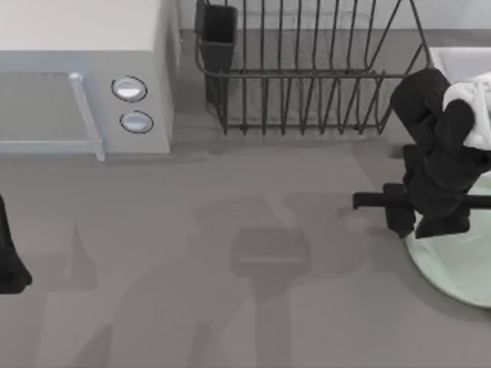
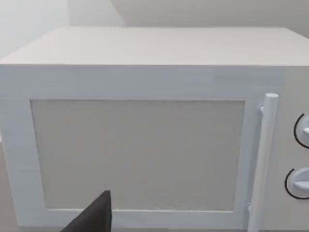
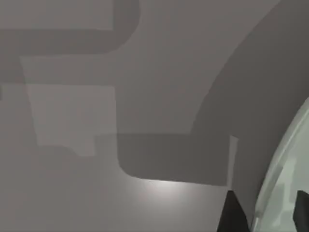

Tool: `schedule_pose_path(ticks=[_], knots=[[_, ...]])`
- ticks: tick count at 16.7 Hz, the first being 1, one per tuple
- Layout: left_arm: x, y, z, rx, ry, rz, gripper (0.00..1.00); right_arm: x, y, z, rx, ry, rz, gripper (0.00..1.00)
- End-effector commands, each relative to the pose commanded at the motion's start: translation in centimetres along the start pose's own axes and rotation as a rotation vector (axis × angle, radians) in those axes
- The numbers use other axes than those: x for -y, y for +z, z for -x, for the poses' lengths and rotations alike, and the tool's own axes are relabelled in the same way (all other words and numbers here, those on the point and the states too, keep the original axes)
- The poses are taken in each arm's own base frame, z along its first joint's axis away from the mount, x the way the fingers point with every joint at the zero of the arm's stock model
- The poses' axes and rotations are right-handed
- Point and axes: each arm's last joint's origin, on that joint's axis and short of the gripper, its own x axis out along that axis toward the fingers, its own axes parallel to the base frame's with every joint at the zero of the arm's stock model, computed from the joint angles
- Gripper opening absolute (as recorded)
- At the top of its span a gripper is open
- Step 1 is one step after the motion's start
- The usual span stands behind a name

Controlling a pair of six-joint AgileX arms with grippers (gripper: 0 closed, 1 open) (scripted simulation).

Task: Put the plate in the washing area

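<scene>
plate (image 1: 460, 268) flat under right hand (image 1: 426, 222)

From my seat the table (image 1: 230, 307) reads plain mid grey, crossed by softer grey shadows. The microwave (image 1: 84, 69) is pale grey-white with a beige-grey door panel and two silvery dials. Just right of it, the dish rack (image 1: 307, 84) is dark charcoal wire. Further right of the microwave, the plate (image 1: 460, 268) is pale mint green and unpatterned, under my black right gripper (image 1: 430, 218).
</scene>
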Motion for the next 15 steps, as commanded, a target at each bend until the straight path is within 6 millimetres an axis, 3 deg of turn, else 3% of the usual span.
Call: schedule_pose_path(ticks=[3, 5, 9, 12, 15], knots=[[0.0, 0.0, 0.0, 0.0, 0.0, 0.0, 1.0, -0.6, 1.2, 1.7, -0.011, -0.004, 0.0, 0.0], [0.0, 0.0, 0.0, 0.0, 0.0, 0.0, 1.0, -1.2, 2.5, 4.1, -0.018, -0.007, 0.0, 0.0], [0.0, 0.0, 0.0, 0.0, 0.0, 0.0, 1.0, -1.9, 4.4, 12.2, -0.027, -0.01, 0.0, 0.0], [0.0, 0.0, 0.0, 0.0, 0.0, 0.0, 1.0, -1.7, 4.0, 18.6, -0.021, -0.008, 0.0, 0.0], [0.0, 0.0, 0.0, 0.0, 0.0, 0.0, 1.0, -1.1, 2.8, 22.9, -0.007, -0.003, 0.0, 0.0]])
